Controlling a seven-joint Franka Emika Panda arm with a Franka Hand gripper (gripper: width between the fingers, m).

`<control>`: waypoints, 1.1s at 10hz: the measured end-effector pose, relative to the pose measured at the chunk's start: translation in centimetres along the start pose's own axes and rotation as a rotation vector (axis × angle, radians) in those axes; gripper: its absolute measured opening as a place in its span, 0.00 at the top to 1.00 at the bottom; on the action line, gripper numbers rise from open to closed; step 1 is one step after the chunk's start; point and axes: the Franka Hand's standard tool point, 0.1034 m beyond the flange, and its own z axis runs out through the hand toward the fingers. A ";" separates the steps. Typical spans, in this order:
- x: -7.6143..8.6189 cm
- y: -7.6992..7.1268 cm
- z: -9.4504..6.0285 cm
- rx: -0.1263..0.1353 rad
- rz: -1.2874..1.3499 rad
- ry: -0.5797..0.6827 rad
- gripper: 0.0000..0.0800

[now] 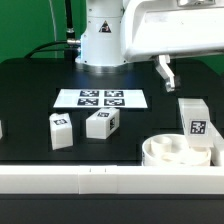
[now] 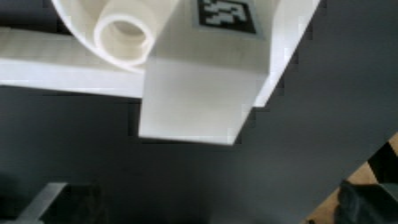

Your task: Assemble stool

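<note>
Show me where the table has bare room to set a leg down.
Bare: between the marker board and the seat, and on the exterior view's left of the marker board. Crowded: around the seat and upright leg, by the front rail.

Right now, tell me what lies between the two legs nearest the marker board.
Nothing. The exterior view shows only bare table between one leg and the other leg.

Upright leg [image 1: 194,118] crowds the seat [image 1: 172,152]; table [image 1: 140,122] beside them lies open.
</note>
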 end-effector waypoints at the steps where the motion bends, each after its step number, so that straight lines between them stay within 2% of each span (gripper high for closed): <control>1: -0.2 -0.3 0.1 0.015 0.000 -0.077 0.19; 2: -0.2 -0.6 0.1 0.028 0.001 -0.149 0.19; 3: -0.3 0.0 0.0 0.029 -0.033 -0.177 0.19; 4: -1.3 0.0 0.1 0.040 -0.036 -0.262 0.19; 5: -1.6 -0.1 -0.2 0.050 -0.030 -0.326 0.19; 6: -2.1 -0.5 -0.6 0.070 -0.017 -0.445 0.19; 7: -1.5 -0.7 -0.4 0.077 -0.017 -0.469 0.19; 8: -1.8 -0.8 -0.4 0.084 -0.017 -0.503 0.19; 11: -1.9 -0.5 0.2 0.095 -0.130 -0.487 0.19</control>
